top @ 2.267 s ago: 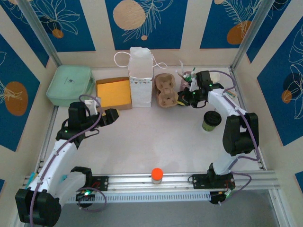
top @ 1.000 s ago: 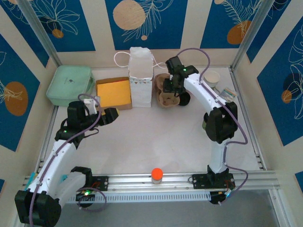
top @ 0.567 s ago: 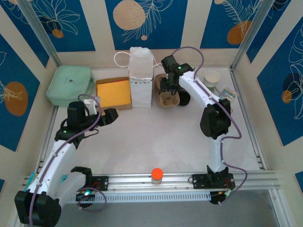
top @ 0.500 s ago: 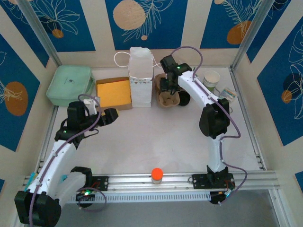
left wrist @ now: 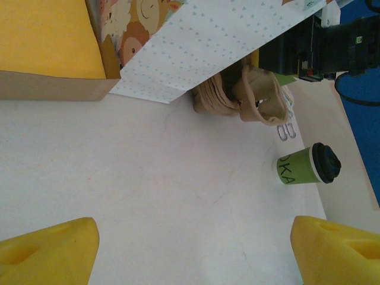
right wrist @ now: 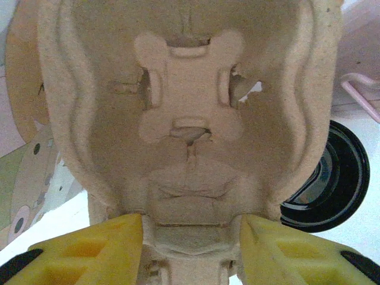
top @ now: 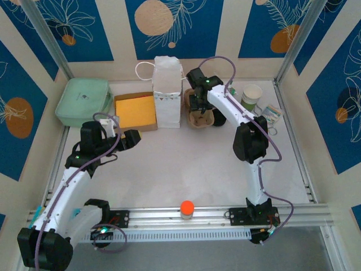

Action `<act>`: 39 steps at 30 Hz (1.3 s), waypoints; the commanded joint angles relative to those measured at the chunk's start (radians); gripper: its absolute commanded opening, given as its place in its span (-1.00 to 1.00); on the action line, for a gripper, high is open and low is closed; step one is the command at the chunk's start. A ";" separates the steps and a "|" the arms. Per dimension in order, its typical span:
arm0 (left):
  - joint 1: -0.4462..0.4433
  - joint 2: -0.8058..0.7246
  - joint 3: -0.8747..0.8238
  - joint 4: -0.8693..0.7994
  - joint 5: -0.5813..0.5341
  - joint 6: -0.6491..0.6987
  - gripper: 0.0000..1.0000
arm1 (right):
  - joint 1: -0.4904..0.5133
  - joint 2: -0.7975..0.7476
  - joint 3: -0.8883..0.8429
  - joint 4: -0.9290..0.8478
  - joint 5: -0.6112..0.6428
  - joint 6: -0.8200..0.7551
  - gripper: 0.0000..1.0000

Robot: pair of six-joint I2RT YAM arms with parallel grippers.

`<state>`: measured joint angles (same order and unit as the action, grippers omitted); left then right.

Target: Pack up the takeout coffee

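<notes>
Pretty much wall to wall brown pulp cup carrier [right wrist: 190, 107], looking straight into one of its open cup wells with the bone-shaped raised pad in the middle. The right gripper [right wrist: 191, 243] has its yellow fingers [right wrist: 89, 243] on either side of the carrier's near edge (touching it, by the look; can't tell if it's squeezing). A shiny black round lid [right wrist: 323, 190] peeks out on the right, with a pink loop [right wrist: 359, 89] above it and a cartoon-print bag [right wrist: 29, 178] on the left.

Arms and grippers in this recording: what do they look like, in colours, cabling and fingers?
The left arm and right arm have white links and black joints, with a lilac cable looping along each. Small green lights glow on the joints. The left gripper and right gripper carry blocky yellow fingers.
</notes>
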<state>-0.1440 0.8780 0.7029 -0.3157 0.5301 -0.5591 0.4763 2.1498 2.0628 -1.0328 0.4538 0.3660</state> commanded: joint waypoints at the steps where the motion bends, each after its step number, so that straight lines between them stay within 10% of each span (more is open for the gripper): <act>1: 0.012 -0.011 0.032 -0.010 -0.008 0.025 0.68 | 0.002 0.015 0.025 -0.021 0.022 -0.001 -0.05; 39: 0.011 -0.019 0.098 -0.052 -0.023 0.033 0.68 | 0.007 -0.179 -0.153 0.014 0.005 0.020 -0.42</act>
<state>-0.1440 0.8776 0.7563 -0.3389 0.5182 -0.5468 0.4751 2.0369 1.9423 -1.0264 0.4572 0.3668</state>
